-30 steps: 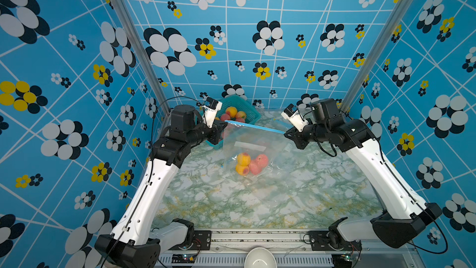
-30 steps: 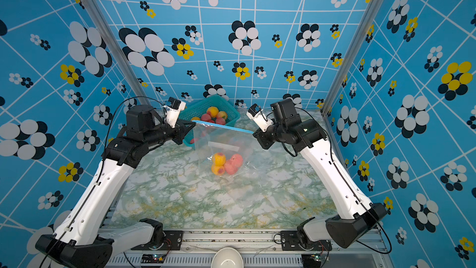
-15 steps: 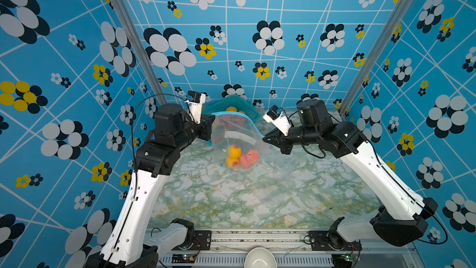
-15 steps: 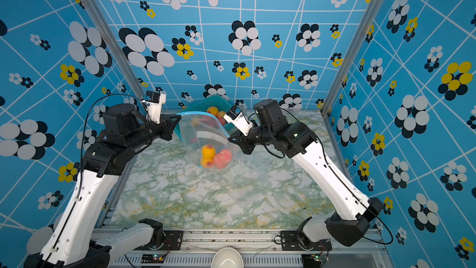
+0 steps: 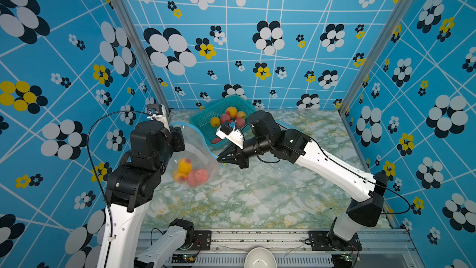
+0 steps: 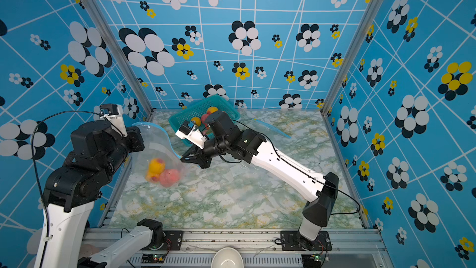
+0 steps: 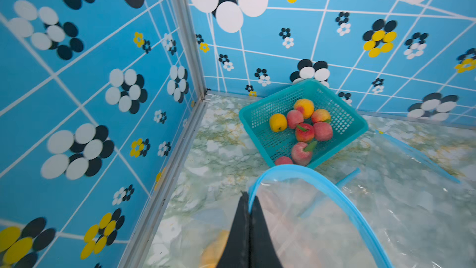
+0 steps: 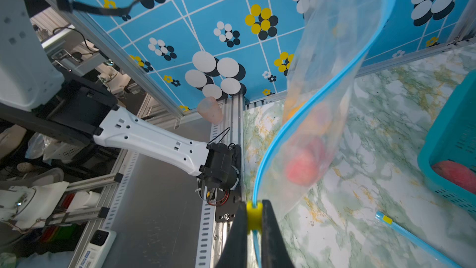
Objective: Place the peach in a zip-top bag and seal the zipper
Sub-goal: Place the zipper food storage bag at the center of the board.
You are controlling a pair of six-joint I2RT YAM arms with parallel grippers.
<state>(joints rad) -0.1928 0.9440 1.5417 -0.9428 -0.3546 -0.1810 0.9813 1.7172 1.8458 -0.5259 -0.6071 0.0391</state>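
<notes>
Left gripper [image 7: 248,198]: pinched shut on the zipper edge of your zip-top bag [image 5: 198,148].
Right gripper [image 8: 253,206]: clamped on its yellow slider [image 8: 253,216].
Peaches [image 5: 192,174]: inside the bag, eight o'clock from your right gripper in a top view.

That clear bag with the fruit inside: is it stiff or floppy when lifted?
Probably floppy: the bag hangs limp, its zipper bowing in a curve. Likely bottom-heavy and prone to swing, since the peaches pool in its lowest corner.
</notes>
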